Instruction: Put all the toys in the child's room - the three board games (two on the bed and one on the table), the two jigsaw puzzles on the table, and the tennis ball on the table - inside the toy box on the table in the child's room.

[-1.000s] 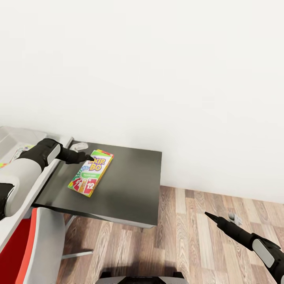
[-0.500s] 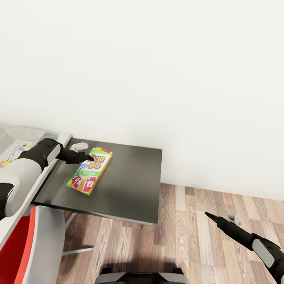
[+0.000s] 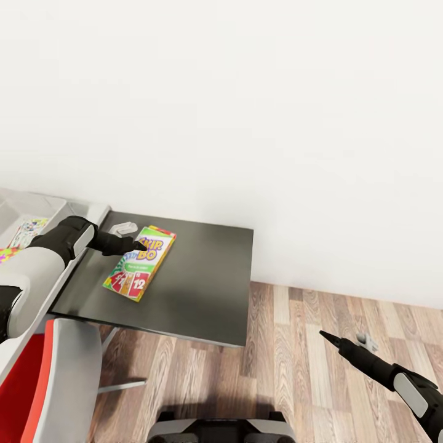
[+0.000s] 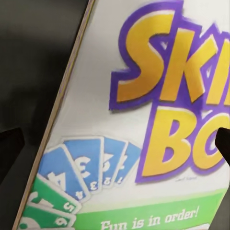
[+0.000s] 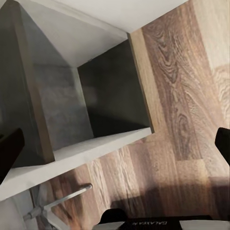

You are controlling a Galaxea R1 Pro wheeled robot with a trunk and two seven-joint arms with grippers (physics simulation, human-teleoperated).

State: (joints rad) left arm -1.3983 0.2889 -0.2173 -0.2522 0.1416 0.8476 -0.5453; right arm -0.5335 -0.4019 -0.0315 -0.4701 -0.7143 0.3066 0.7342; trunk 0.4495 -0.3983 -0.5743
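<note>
"Skip-Bo" board game [image 3: 139, 263], "Fun is in order!"

Both arms share one build — glossy white forearm shells, black wrist housings with pale grey inset panels, tapering to slim black left gripper [image 3: 136, 246] and right gripper [image 3: 325, 336] fingers.

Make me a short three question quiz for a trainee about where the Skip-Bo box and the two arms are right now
1. True or false: the Skip-Bo board game lies flat on the dark grey side unit.
2. Which gripper is at the game box? A) left gripper B) right gripper
3. Fill in: the right gripper hangs over the wooden ____.

Key
1. True.
2. A; the left wrist view has the box cover up close between its open jaws.
3. Floor.
</note>
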